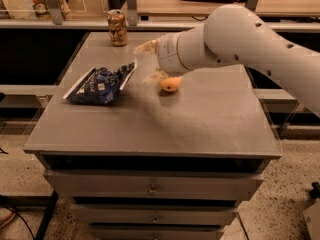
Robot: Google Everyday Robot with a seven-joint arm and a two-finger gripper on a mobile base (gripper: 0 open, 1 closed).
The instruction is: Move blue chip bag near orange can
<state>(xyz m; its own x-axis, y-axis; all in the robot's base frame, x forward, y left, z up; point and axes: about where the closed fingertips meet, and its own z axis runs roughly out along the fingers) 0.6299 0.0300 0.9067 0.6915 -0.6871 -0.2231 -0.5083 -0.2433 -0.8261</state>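
1. Dark blue crumpled foil with white edges and small white print: the blue chip bag (100,84) lies flat on the left part of the grey table (210,119), one white corner pointing up toward the middle.
2. Well apart from it, the orange can (118,28) stands upright at the table's far edge, behind the bag and slightly to the right. It is mottled orange-brown with a silver top rim.
3. A smooth round orange fruit (170,84) sits near the middle of the tabletop, to the right of the bag and apart from it.
4. Bare tabletop lies between bag and can, with nothing standing on it.
5. Drawers (152,186) with small handles fill the front of the table below.
6. The white arm (240,39) reaches in from the right, sloping down and leftward over the table's far half.
7. The gripper (151,61) hangs above the table between the fruit and the can, just right of the bag's raised corner and not touching it. Its tan fingers (145,47) look spread, holding nothing.
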